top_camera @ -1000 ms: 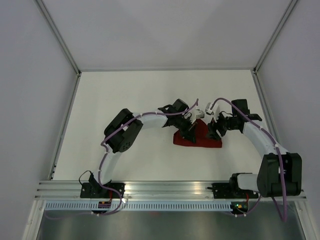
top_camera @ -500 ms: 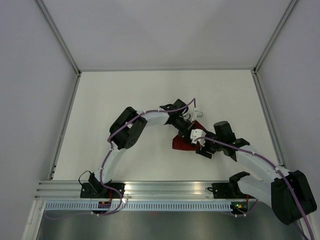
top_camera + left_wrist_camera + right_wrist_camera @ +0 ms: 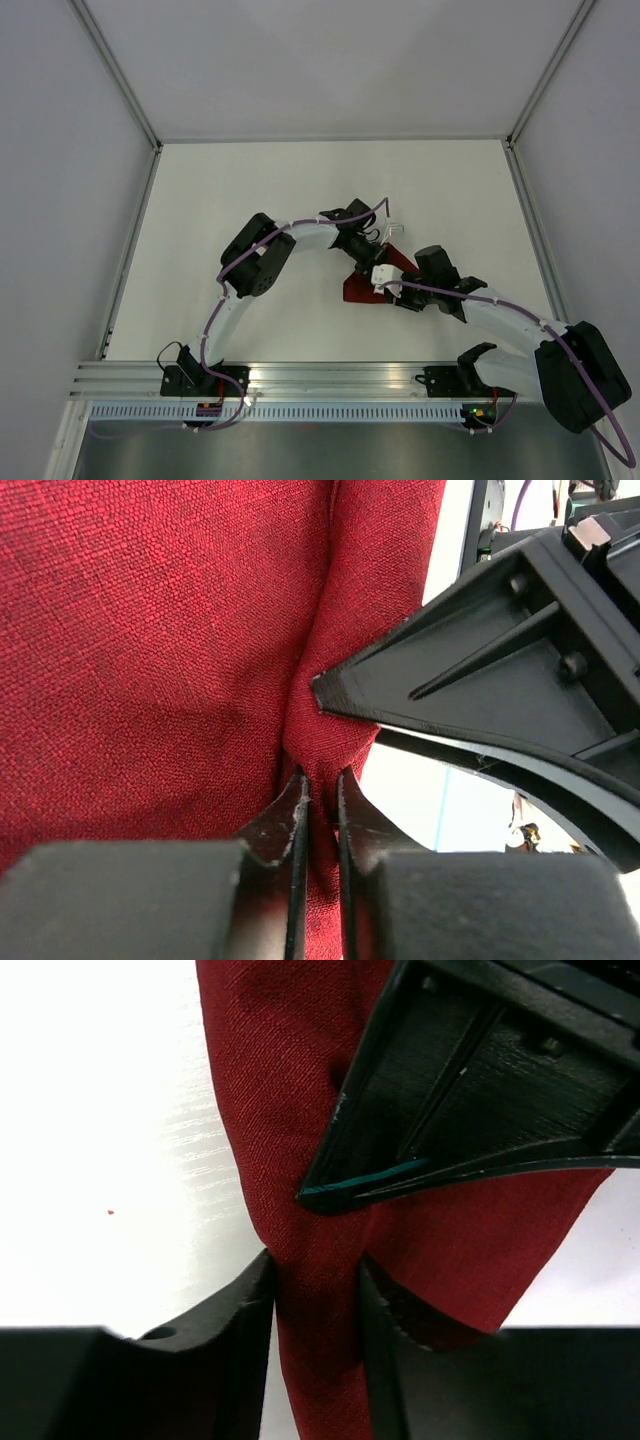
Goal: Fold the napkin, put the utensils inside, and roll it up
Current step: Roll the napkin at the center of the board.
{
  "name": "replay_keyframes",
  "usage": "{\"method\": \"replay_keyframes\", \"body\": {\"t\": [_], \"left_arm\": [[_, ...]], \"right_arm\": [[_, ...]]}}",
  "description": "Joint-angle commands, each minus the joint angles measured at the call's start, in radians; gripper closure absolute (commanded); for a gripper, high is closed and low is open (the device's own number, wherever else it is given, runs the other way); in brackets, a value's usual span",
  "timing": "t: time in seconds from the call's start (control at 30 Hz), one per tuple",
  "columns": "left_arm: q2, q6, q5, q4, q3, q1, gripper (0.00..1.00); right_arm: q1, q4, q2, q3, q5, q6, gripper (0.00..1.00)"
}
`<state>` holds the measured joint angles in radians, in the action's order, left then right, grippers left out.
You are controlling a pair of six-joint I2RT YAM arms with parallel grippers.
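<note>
Both grippers are pinching the dark red napkin point(image 3: 356, 288), which is lying bunched near the middle of the white table point(image 3: 250, 180).

The left gripper point(image 3: 320, 792) is squeezing a thin raised fold of the cloth between nearly closed fingertips. The right gripper point(image 3: 315, 1295) is clamping a thicker ridge of the same napkin, its fingers pressing on either side. The two grippers are crowding just beside each other, each one's finger showing in the other's wrist view.
</note>
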<state>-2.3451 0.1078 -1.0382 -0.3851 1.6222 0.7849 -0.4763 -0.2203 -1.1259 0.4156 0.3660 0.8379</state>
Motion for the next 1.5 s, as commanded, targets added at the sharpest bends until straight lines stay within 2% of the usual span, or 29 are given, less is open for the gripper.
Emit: {"method": "replay_keyframes", "body": {"t": [0.0, 0.03, 0.13, 0.23, 0.43, 0.7, 0.93, 1.03, 1.23, 1.37, 1.4, 1.43, 1.47], "left_arm": [[-0.053, 0.016, 0.102, -0.103, -0.018, -0.007, 0.84], [-0.040, 0.018, 0.109, -0.095, -0.018, -0.012, 0.79], [-0.001, 0.030, 0.107, -0.074, -0.024, -0.019, 0.66], [0.036, 0.046, 0.110, -0.060, -0.028, -0.029, 0.60], [0.142, 0.095, 0.127, 0.020, -0.079, -0.065, 0.56], [0.315, 0.165, 0.199, 0.195, -0.249, -0.127, 0.55], [0.579, 0.196, 0.430, 0.498, -0.529, -0.144, 0.55], [0.641, 0.190, 0.505, 0.563, -0.617, -0.136, 0.55], [0.773, 0.020, 0.738, 0.702, -0.769, -0.020, 0.55], [0.790, -0.227, 0.897, 0.790, -0.821, 0.111, 0.54], [0.776, -0.271, 0.926, 0.790, -0.820, 0.140, 0.41], [0.765, -0.360, 0.958, 0.786, -0.811, 0.187, 0.37], [0.751, -0.397, 0.986, 0.781, -0.803, 0.212, 0.37]], "right_arm": [[-0.001, -0.005, -0.026, 0.041, -0.033, 0.016, 0.62], [-0.001, -0.022, -0.044, 0.048, -0.032, 0.018, 0.68], [-0.002, -0.063, -0.086, 0.080, -0.010, 0.024, 0.75], [-0.001, -0.109, -0.132, 0.115, 0.019, 0.024, 0.78], [0.007, -0.166, -0.205, 0.169, 0.085, 0.020, 0.79], [0.044, -0.283, -0.342, 0.287, 0.169, 0.056, 0.80], [0.136, -0.491, -0.569, 0.454, 0.281, 0.138, 0.80], [0.174, -0.604, -0.687, 0.549, 0.327, 0.190, 0.80], [0.238, -0.802, -0.911, 0.733, 0.392, 0.260, 0.80], [0.263, -0.855, -0.982, 0.799, 0.416, 0.291, 0.80], [0.268, -0.860, -0.995, 0.805, 0.418, 0.291, 0.80], [0.268, -0.867, -1.003, 0.810, 0.419, 0.290, 0.80], [0.269, -0.870, -1.014, 0.818, 0.422, 0.290, 0.80]]}}
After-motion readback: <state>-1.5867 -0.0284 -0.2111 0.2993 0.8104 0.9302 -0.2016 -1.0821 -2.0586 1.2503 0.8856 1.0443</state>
